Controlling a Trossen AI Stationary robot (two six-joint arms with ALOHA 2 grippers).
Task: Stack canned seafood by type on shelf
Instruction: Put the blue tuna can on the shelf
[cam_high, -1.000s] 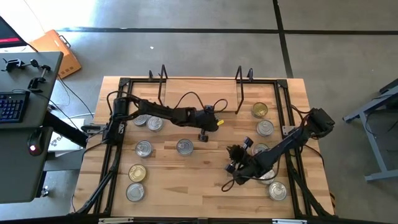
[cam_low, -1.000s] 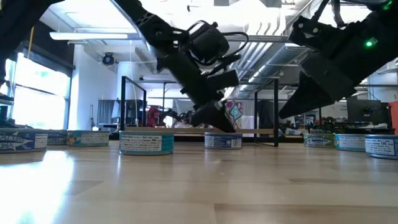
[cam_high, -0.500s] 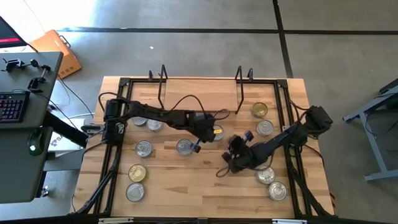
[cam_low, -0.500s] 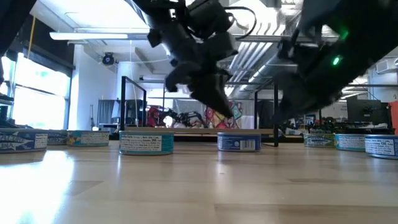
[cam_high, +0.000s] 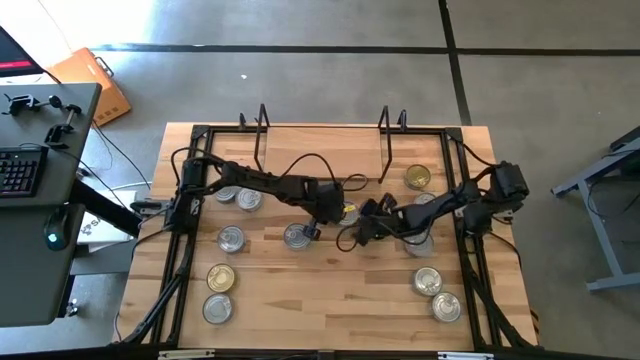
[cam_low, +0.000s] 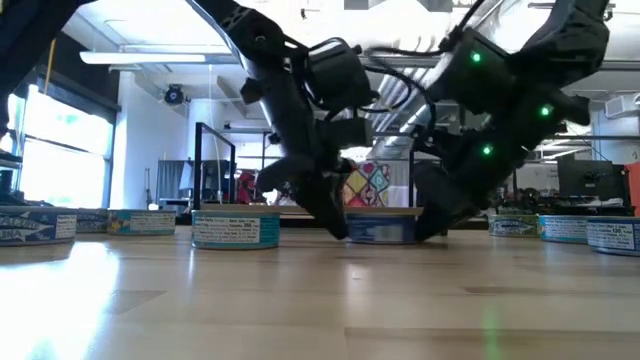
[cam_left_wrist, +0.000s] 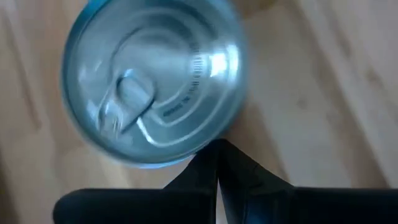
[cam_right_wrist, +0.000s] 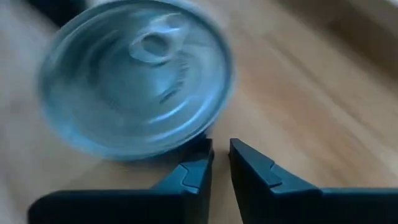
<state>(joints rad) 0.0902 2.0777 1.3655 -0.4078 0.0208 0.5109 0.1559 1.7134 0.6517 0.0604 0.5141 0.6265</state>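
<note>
A short round tin (cam_low: 381, 230) with a pull-tab top (cam_left_wrist: 152, 87) (cam_right_wrist: 134, 78) and a blue-and-white side stands flat on the table's middle, between my two grippers. My left gripper (cam_high: 332, 214) (cam_left_wrist: 216, 155), shut, slants down at its left side. My right gripper (cam_high: 360, 224) (cam_right_wrist: 221, 158) comes slanting down from the right, its fingers a narrow gap apart with nothing between them. In the high view the arms hide most of this tin. The shelf (cam_low: 444, 170) (cam_high: 262, 135) stands at the table's far edge. My left gripper presses its shut fingertips (cam_left_wrist: 215, 149) against the rim of the tin's side wall (cam_left_wrist: 186, 158), slanting steeply down from the table's left. The tin stays flat on the wood. My right gripper has one fingertip (cam_right_wrist: 198, 160) at the tin's side wall (cam_right_wrist: 186, 144), slanting down from the right; the other finger stands free.
Silver-topped tins lie at the left (cam_high: 232, 238) (cam_high: 296, 236) (cam_high: 248, 198) and near right (cam_high: 427, 282) (cam_high: 446, 305). Gold-topped ones sit at the near left (cam_high: 220, 277) and far right (cam_high: 417, 178). Black frame rails (cam_high: 188, 250) run along both table sides.
My right gripper has swung from the near right toward the table's middle and far edge, sinking to the tin's right side. My left gripper has tipped steeper, staying shut. The tin has slid a little toward the right and the near edge.
</note>
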